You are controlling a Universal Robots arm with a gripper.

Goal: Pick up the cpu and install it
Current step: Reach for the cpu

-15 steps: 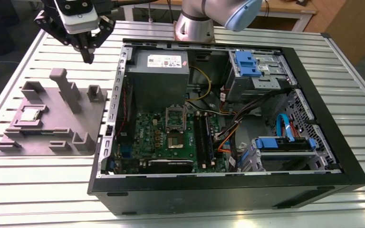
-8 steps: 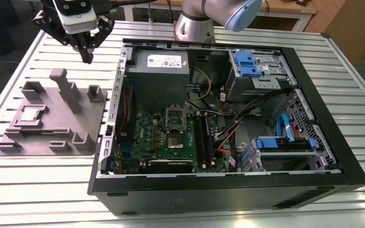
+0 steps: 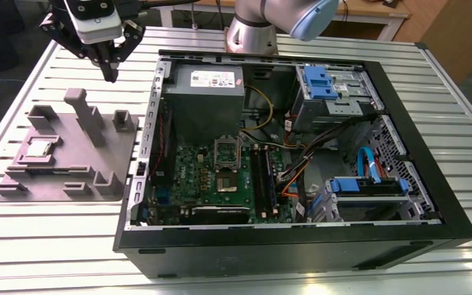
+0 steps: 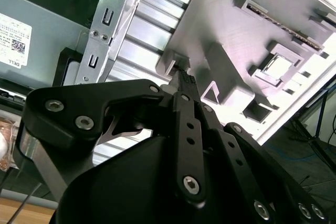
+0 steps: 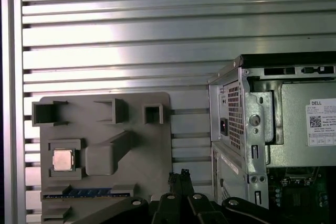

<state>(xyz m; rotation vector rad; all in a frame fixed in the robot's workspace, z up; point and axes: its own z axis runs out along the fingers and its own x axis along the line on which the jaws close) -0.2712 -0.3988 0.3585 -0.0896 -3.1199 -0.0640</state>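
The cpu (image 3: pixel 39 149) is a small silver square lying flat in a pocket of the grey fixture plate (image 3: pixel 96 157), on the exterior view's left. It also shows in the first wrist view as the cpu (image 5: pixel 63 160) and in the second wrist view as the cpu (image 4: pixel 278 67). My gripper (image 3: pixel 111 76) hangs well above the table, past the fixture's far corner and beside the open computer case. Its black fingers (image 5: pixel 174 179) meet at the tips with nothing between them. The motherboard's socket (image 3: pixel 226 163) lies open inside the case.
The open black computer case (image 3: pixel 432 203) takes up the middle and the exterior view's right, with the grey power supply (image 3: pixel 204 95), RAM slots (image 3: pixel 260 175) and blue drive brackets (image 3: pixel 367 184). Upright posts (image 3: pixel 88 117) rise from the fixture. The table is slatted metal (image 5: pixel 131 40).
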